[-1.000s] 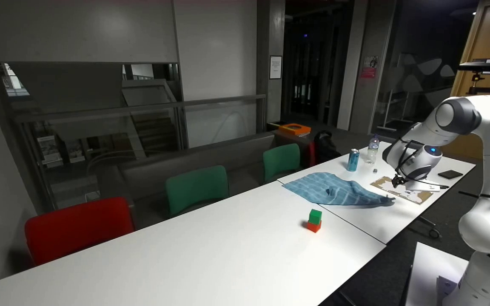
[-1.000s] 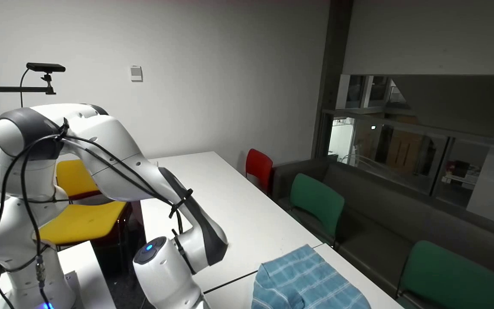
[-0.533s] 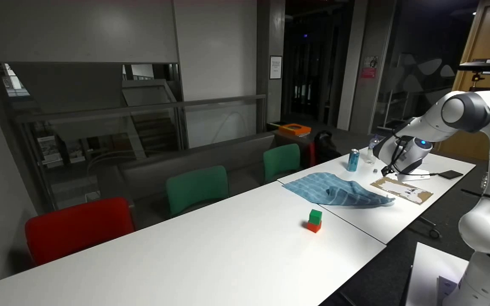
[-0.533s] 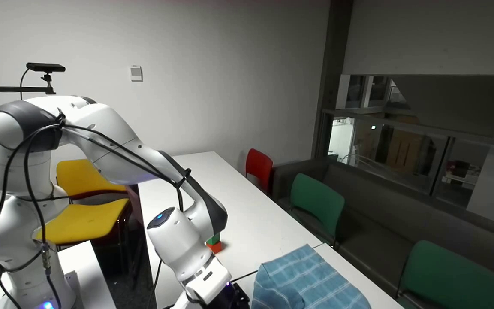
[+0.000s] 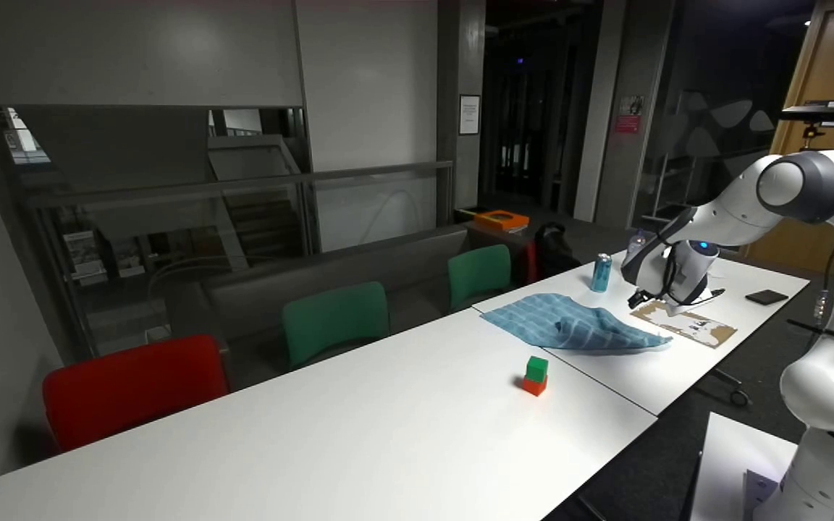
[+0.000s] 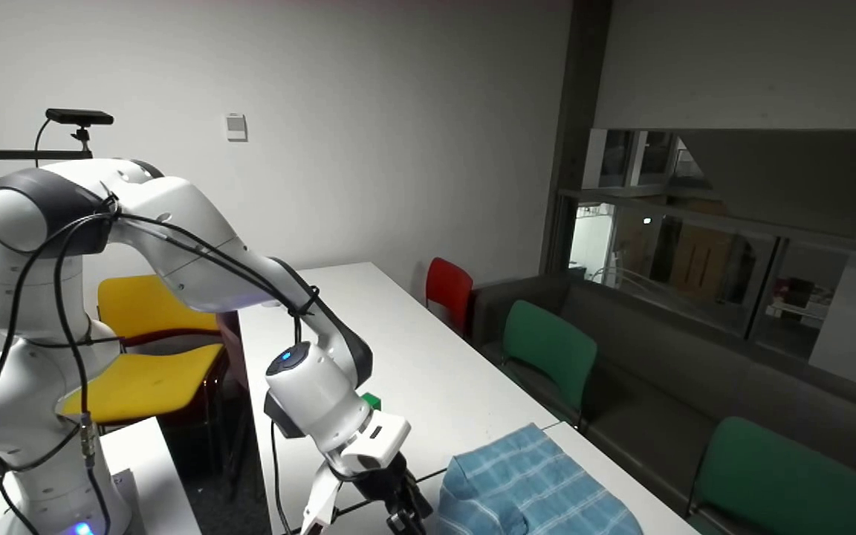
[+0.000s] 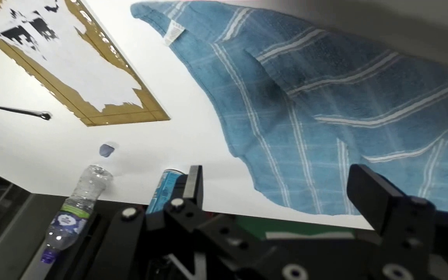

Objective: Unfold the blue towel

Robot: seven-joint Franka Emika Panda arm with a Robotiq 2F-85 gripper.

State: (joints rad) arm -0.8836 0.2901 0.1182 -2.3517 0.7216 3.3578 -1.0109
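The blue towel (image 7: 255, 116), light blue with white stripes, lies on the white table with one part folded over the rest. Creases run across it, and a small white tag (image 7: 174, 32) shows near a corner. It appears in both exterior views as well, flat at its far part and bunched toward a point (image 5: 652, 340). My gripper (image 7: 276, 181) is open, its fingers wide apart with nothing held between them. In an exterior view the gripper (image 6: 412, 513) hangs beside the towel (image 6: 539, 483), apparently above the table; its fingertips are partly cut off there.
Near the towel stand a blue can (image 5: 601, 273) and a clear bottle (image 7: 72, 217). A torn cardboard sheet (image 5: 685, 324) lies under the hand's side. A green-and-red block (image 5: 536, 375) sits on the nearer table. A black flat object (image 5: 766, 297) lies farther right.
The arm has swung the hand toward the towel; it has come up into view beside the cloth. The gripper stays open. The towel has not visibly moved.
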